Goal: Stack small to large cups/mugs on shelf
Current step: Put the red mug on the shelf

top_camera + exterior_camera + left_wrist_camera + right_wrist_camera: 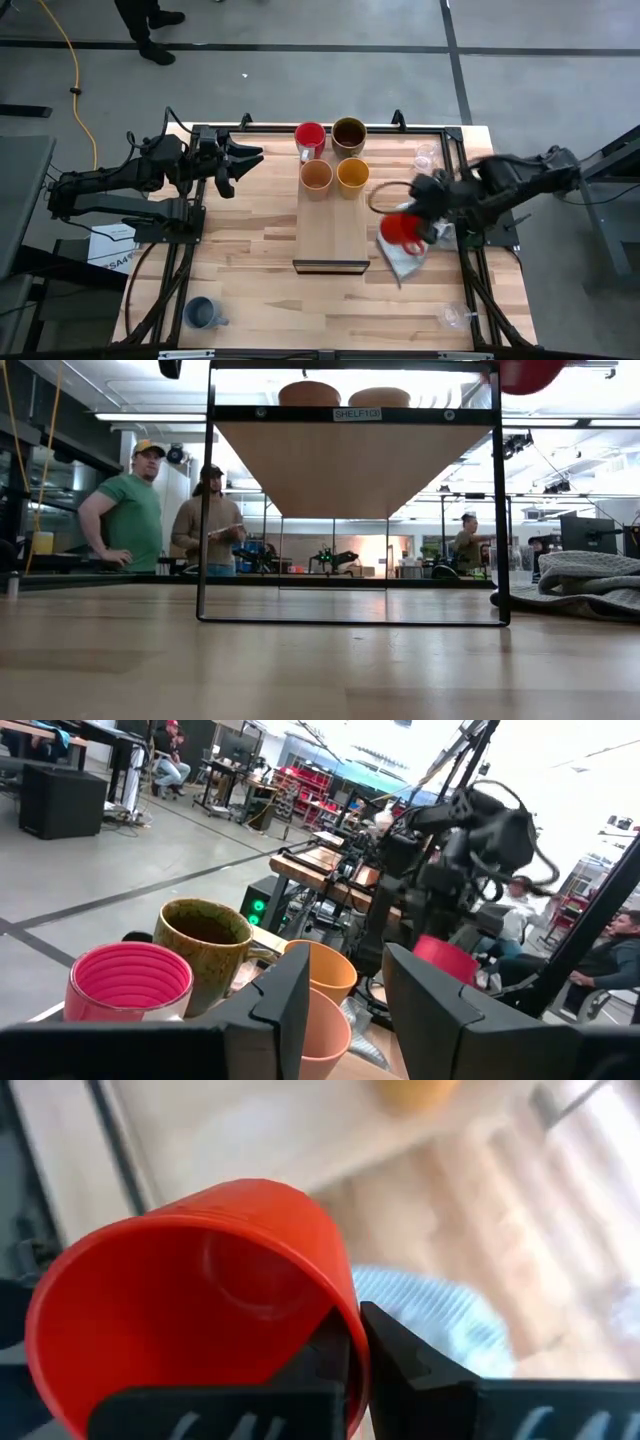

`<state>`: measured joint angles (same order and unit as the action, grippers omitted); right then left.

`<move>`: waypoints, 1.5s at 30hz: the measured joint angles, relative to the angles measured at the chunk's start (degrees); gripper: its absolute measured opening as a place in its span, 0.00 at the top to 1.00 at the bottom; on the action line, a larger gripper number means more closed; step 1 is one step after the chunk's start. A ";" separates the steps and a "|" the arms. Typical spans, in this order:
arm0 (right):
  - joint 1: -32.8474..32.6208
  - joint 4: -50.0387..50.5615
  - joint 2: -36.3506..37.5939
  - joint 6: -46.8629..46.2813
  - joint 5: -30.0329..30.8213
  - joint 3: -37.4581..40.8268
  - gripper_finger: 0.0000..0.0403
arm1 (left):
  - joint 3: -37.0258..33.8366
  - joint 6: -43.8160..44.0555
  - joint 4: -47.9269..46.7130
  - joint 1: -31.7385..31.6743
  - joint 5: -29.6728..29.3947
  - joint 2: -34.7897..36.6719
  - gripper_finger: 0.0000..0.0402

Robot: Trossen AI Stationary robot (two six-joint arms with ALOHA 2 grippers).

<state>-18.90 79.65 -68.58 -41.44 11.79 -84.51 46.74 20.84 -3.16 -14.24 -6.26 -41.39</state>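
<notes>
The right gripper [355, 1342] is clenching the rim of a red mug [401, 229], holding it above the grey cloth [408, 257] at centre right of the high view, beside the shelf [333, 235]. The left gripper [243, 162], partly parted and gripping nothing, is waiting at upper left.

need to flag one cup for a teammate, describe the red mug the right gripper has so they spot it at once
Find the pale wooden shelf in the middle of the table, then look just off its right side, above the grey cloth. The red mug is there, pinched by its rim in the right gripper. Unlike the other red mug on the shelf, it is lifted and tilted.
</notes>
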 joint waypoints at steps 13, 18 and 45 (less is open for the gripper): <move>13.14 1.93 -20.91 22.09 -2.25 -18.63 1.00 | 0.00 0.02 0.02 0.00 -0.16 0.00 0.71; 15.00 1.77 -24.41 21.85 -4.00 -19.91 1.00 | 0.00 0.02 0.02 0.00 -0.44 0.00 0.71; 17.12 -1.48 -28.65 14.37 -8.98 -19.68 0.90 | 0.00 0.02 0.04 0.02 -0.46 0.00 0.71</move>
<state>-1.78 78.17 -97.23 -27.07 2.81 -104.18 46.74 20.86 -3.11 -14.22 -6.72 -41.39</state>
